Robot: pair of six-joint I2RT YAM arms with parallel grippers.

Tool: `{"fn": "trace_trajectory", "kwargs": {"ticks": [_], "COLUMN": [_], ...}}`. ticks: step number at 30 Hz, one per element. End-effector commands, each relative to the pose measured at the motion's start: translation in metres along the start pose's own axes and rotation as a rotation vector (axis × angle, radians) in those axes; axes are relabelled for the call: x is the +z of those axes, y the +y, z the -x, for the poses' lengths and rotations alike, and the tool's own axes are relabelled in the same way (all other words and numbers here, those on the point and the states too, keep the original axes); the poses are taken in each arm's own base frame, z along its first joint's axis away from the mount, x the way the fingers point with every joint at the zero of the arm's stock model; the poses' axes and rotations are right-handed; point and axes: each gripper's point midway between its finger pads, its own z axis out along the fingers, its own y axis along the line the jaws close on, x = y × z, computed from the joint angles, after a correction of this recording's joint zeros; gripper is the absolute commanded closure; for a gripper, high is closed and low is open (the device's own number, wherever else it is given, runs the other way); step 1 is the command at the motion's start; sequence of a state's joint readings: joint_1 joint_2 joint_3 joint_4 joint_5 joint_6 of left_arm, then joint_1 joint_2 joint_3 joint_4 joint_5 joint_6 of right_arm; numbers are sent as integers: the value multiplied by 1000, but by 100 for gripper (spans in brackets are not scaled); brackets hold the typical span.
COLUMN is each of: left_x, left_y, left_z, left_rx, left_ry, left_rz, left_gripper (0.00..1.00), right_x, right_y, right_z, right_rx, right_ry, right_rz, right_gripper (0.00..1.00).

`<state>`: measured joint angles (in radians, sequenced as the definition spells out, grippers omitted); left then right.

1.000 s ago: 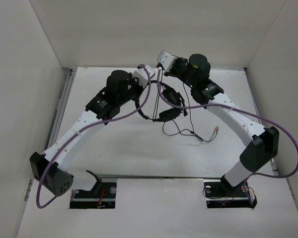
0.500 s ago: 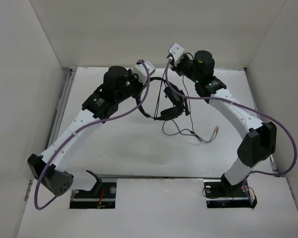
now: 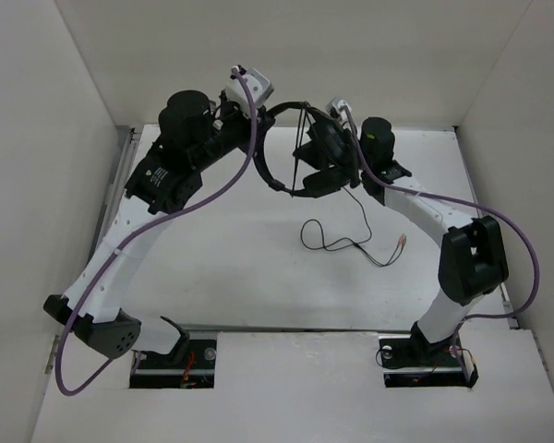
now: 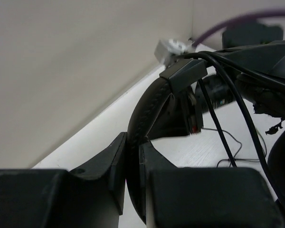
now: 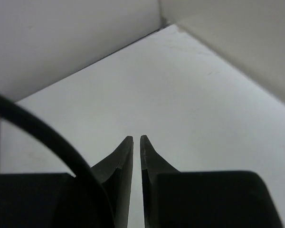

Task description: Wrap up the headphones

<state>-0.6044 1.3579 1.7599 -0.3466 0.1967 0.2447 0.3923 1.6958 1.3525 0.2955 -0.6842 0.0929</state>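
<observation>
Two pincers, one pair of headphones. The left pincer (image 4: 133,147) is clamped tight on the headphones' (image 4: 145,102) padded, stitched band and holds them up above the table (image 3: 231,268), near its far edge. The band arcs away from the fingers to a boxy black slider. The right pincer (image 5: 137,142) is close by on the headset's right. Its fingers are parted by only a slit with nothing between them, and a curved black strip crosses the left of its view, outside the fingers. One thin black cable (image 3: 337,242) drops from the headset and trails in loose loops over the matt white table, ending in two small coloured plugs (image 3: 402,242). Two thick purple cables (image 3: 212,198) hang in long loops, one on each side.
</observation>
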Motion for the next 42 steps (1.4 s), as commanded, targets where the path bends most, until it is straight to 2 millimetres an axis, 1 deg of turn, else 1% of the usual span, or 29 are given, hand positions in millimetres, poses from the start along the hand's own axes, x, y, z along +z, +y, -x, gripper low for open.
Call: {"fn": "trace_trajectory", "kwargs": {"ticks": [1, 6, 8, 10, 12, 15, 22, 25, 29, 32, 38, 42], "left_x": [-18, -29, -32, -37, -41, -46, -59, -65, -73, -77, -82, -82], "left_y": [12, 44, 60, 78, 95, 115, 155, 166, 182, 189, 201, 210], "left_z": [67, 94, 100, 106, 109, 112, 112, 113, 110, 108, 106, 97], "left_rx": [-43, -29, -22, -18, -19, -29, -69, -70, -67, -56, -13, 37], "left_ry": [-186, -257, -281, -308, -329, -354, -394, -408, -414, -415, -408, -380], "left_rz": [20, 134, 193, 272, 349, 437, 622, 677, 748, 782, 839, 880], "left_gripper": [100, 100, 100, 100, 100, 100, 100, 100, 100, 100, 100, 100], "right_x": [1, -2, -4, -5, -7, -10, -12, -12, -15, -18, -23, -26], "right_y": [48, 87, 100, 112, 124, 145, 187, 199, 215, 225, 239, 244], "right_z": [3, -3, -5, -12, -21, -28, -30, -33, -39, -42, -40, -28], "right_rx": [254, 388, 411, 423, 425, 416, 395, 387, 357, 347, 317, 274], "right_ry": [-88, -115, -115, -103, -85, -67, -27, -13, 16, 38, 52, 60], "right_rz": [213, 314, 336, 354, 372, 413, 530, 565, 625, 657, 702, 720], "right_gripper": [80, 74, 73, 72, 72, 73, 73, 75, 87, 90, 97, 100]}}
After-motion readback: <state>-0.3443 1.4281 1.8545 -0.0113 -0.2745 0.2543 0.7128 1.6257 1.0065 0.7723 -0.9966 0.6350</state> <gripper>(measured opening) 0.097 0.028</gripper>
